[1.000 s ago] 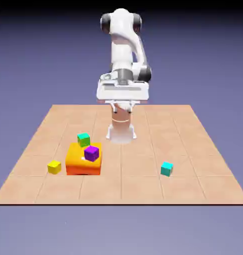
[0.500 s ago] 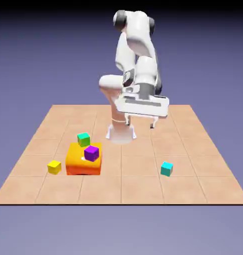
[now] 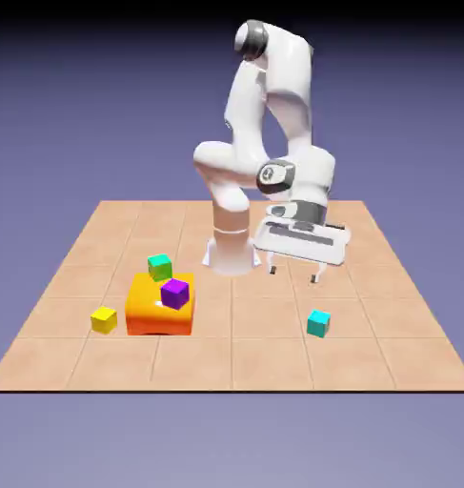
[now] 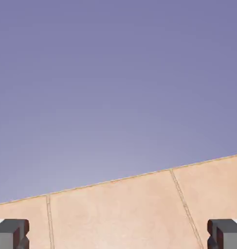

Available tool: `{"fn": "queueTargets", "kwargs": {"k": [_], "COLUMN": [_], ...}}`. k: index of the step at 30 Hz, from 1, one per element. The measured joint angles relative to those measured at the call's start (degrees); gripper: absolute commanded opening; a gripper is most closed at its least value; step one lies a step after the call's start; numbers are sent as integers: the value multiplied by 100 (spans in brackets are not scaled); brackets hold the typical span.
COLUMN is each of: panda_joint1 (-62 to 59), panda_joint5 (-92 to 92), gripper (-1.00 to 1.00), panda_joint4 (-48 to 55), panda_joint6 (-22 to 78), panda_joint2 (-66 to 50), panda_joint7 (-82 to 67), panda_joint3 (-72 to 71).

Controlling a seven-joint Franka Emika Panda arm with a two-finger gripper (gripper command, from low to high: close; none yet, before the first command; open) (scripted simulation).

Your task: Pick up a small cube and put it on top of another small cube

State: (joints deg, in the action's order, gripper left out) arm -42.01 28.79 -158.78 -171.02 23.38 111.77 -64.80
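You get a fixed, raised exterior view over the whole counter [image 3: 273,334]; your hand view skims that same counter [image 4: 130,214] low and close.

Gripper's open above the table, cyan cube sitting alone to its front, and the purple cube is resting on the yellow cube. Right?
Not quite: the purple cube rests on the orange block; the yellow cube sits alone beside it, per the exterior view. The gripper is open above the table, the cyan cube alone.

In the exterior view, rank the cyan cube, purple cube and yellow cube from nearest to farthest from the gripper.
From the gripper, fingers spread, nothing held:
1. cyan cube, just below it toward the view's right.
2. purple cube, on the orange block, to the left.
3. yellow cube, on the table, farthest left.
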Motion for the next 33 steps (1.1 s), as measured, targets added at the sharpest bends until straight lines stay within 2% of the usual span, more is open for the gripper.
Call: {"fn": "queueTargets", "kwargs": {"k": [25,33], "panda_joint1": [-3247,-4485], "panda_joint5": [2189,1756], "gripper": [0,0], "panda_joint4": [169,567], "panda_joint6": [227,-1131], "panda_joint2": [-706,954], "panda_joint7": [5271,5371], "panda_joint3": [-4928,-6109]}}
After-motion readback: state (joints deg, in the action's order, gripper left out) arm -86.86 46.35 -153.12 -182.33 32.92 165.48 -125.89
